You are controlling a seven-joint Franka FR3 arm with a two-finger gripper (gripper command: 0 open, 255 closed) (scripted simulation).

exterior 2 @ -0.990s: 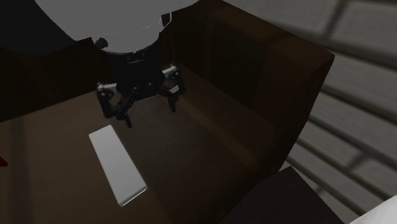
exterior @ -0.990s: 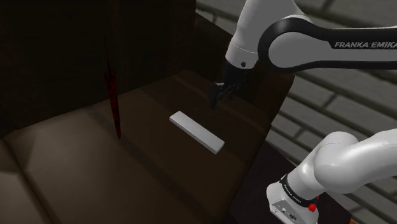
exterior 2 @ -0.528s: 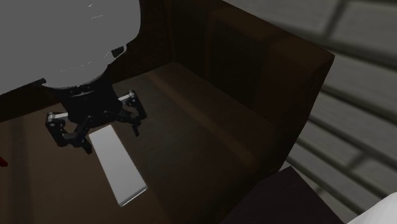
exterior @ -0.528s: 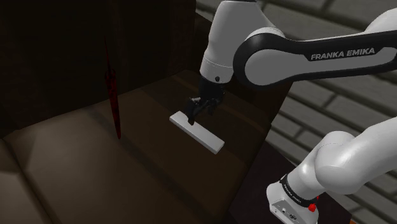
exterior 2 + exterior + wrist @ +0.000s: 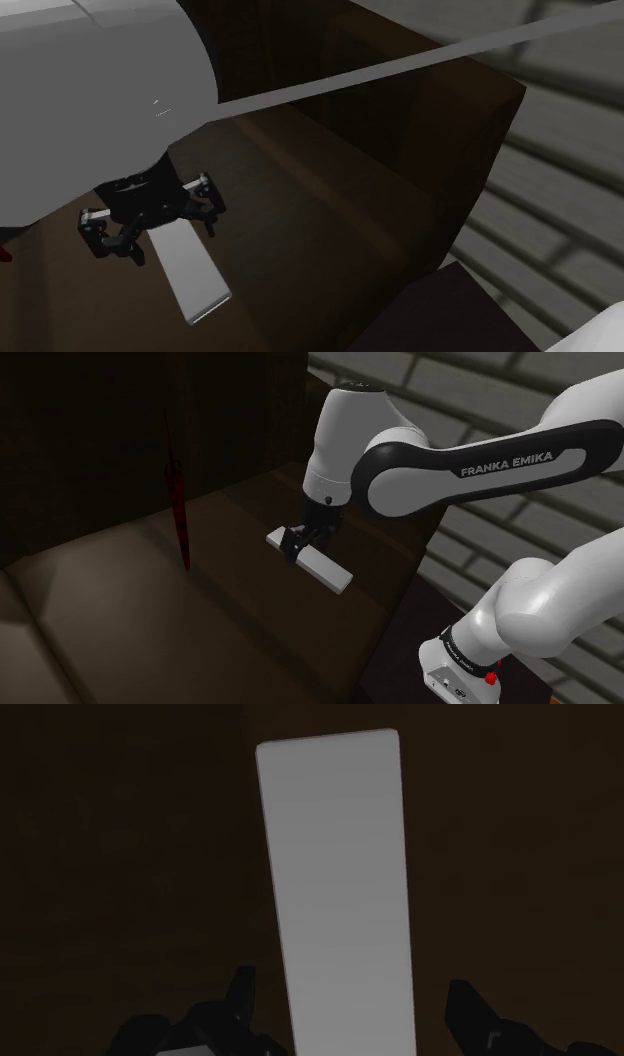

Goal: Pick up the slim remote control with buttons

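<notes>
Right now the hand (image 5: pixel 297 542) is low over the slim remote (image 5: pixel 326 568), fingers (image 5: pixel 241 993) apart, one on each side of the slab & not touching it: gaps show on both sides in the wrist view. The remote (image 5: pixel 340 884) is drawn plain pale grey, no buttons visible, lying flat on a dark brown surface (image 5: pixel 230 612). In the second ext. view the hand (image 5: pixel 155 237) straddles the remote (image 5: pixel 198 278) nr its far end, w/ most of the slab running toward that view's lower edge. In the shoulder view a thin red upright thing (image 5: pixel 178 502) stands well apart, to the left of the remote; the stand (image 5: pixel 455 672) is at lower right.
</notes>
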